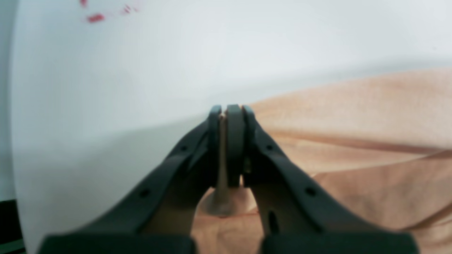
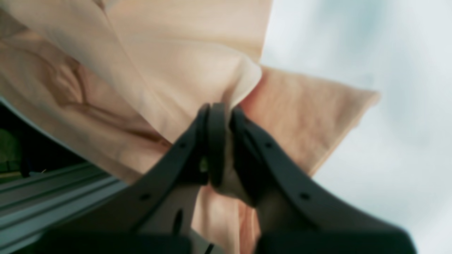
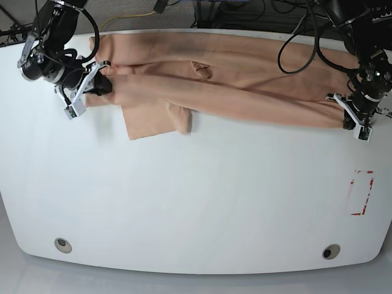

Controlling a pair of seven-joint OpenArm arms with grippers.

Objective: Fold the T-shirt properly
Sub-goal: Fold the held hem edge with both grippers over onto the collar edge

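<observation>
The peach T-shirt [image 3: 226, 82] lies stretched in a long folded band across the far side of the white table [image 3: 196, 196], with one sleeve [image 3: 156, 119] sticking out toward the front. At the band's left end in the base view, my right gripper [image 3: 101, 82] is shut on bunched cloth, and its wrist view shows the T-shirt [image 2: 169, 63] pinched between the jaws of the right gripper [image 2: 220, 107]. On the base view's right, my left gripper [image 3: 347, 119] holds the other end. Up close, the left gripper [image 1: 229, 109] is shut on a thin edge of the T-shirt [image 1: 353, 116].
A red dashed rectangle [image 3: 362, 193] is marked on the table near the right edge, and its red marks [image 1: 95, 17] also show in the left wrist view. Two round inserts [image 3: 61, 245] [image 3: 331, 252] sit near the front edge. Cables [image 3: 294, 43] hang behind the table.
</observation>
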